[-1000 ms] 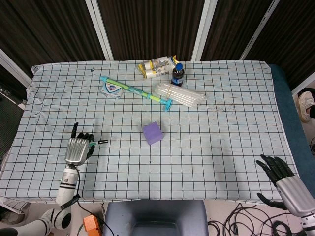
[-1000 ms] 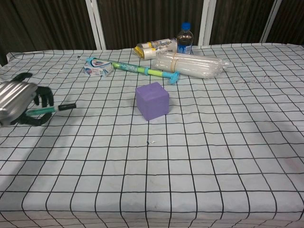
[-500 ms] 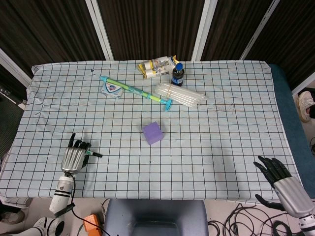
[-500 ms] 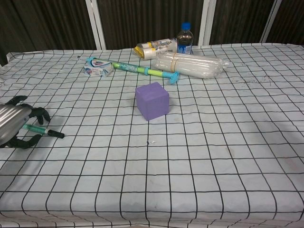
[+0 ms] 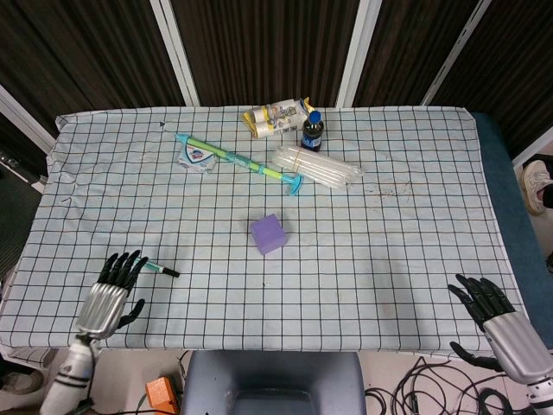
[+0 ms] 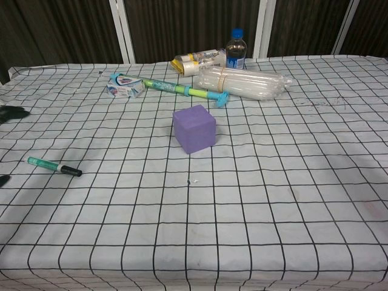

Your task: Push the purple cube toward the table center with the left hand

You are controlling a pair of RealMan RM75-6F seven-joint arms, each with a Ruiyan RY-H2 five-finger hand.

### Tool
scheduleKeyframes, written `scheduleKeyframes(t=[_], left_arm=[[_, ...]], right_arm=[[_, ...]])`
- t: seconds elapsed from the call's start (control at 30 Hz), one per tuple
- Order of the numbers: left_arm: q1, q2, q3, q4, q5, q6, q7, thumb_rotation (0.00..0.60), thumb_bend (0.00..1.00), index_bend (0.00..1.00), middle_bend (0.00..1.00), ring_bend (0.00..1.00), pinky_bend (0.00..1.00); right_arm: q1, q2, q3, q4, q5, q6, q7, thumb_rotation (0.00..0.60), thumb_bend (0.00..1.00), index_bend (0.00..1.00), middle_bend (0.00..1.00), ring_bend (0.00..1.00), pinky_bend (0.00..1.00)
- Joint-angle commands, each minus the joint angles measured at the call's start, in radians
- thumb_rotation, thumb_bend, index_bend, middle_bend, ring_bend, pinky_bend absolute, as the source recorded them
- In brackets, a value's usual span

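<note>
The purple cube sits upright near the middle of the checked tablecloth, untouched. My left hand is at the table's front left edge, fingers spread and holding nothing, far left of the cube. In the chest view only its dark fingertips show at the left border. A green marker lies on the cloth just beyond that hand. My right hand hovers at the front right corner, fingers apart and empty.
At the back lie a toothpaste box, a green-and-teal toy tube with a handle, a clear plastic bundle, a dark bottle with a blue cap and a yellow-white packet. A chair back is below the front edge.
My left hand has drawn back toward the front left edge and let go of the green marker, which now lies on the cloth. The cube and right hand have stayed put.
</note>
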Motion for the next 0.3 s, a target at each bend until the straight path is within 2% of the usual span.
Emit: scheduleKeyframes(t=[0.03, 0.3], left_arm=[[0.111, 0.097, 0.100, -0.010, 0.153, 0.179, -0.155, 0.600, 0.35, 0.00, 0.00, 0.00, 0.06], [0.134, 0.102, 0.075, 0.013, 0.143, 0.165, -0.111, 0.600, 0.35, 0.00, 0.00, 0.00, 0.07]], right_arm=[[-0.003, -0.005, 0.003, -0.008, 0.007, -0.003, -0.013, 0.600, 0.39, 0.00, 0.00, 0.00, 0.00], [0.000, -0.013, 0.005, -0.017, 0.007, -0.014, -0.035, 0.600, 0.39, 0.00, 0.00, 0.00, 0.00]])
